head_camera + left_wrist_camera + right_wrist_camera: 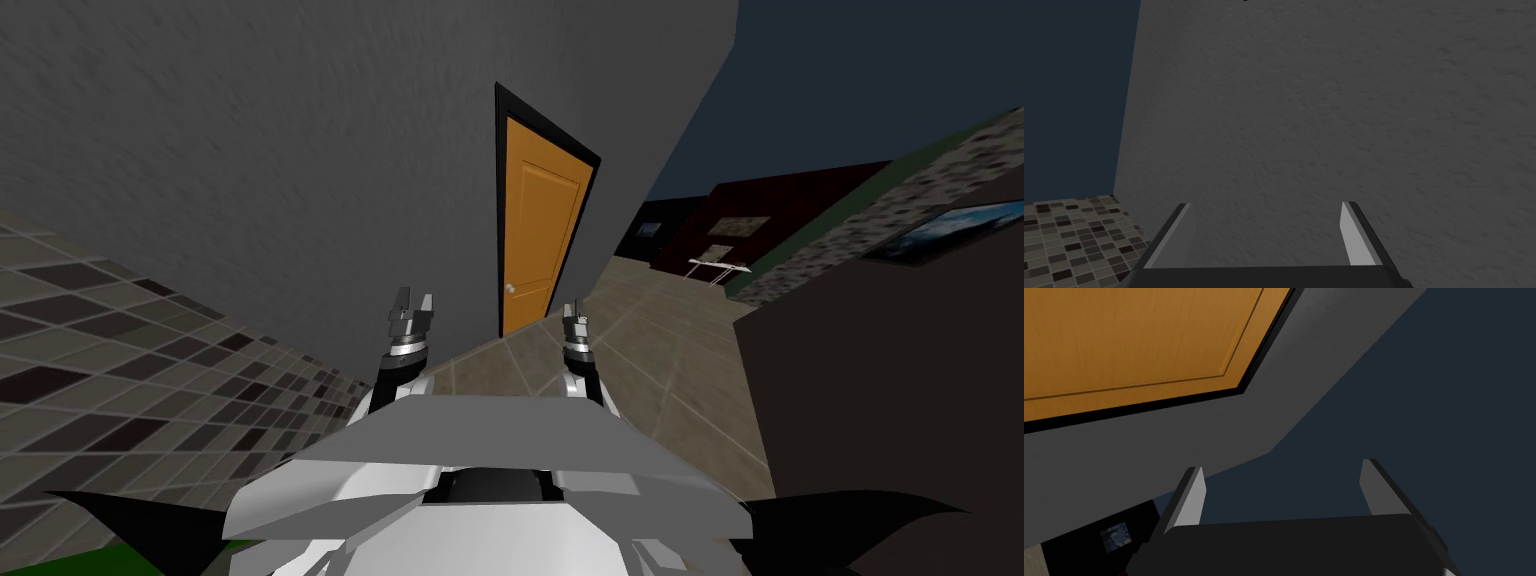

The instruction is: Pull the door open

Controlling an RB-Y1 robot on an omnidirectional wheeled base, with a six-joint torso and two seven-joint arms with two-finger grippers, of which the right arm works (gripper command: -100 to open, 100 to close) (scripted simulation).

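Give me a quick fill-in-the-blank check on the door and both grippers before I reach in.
1. The door, set in a black frame, is ______ in colour.
2. In the head view, its knob sits near the door's ______ edge.
3. The left gripper and the right gripper are held short of the door, both with fingers ______.

Missing words: orange; left; open.

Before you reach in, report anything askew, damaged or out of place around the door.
Nothing stands out. The orange door sits shut in its black frame, knob in place; its slant is the camera's. The left end effector and right end effector are open, short of it.
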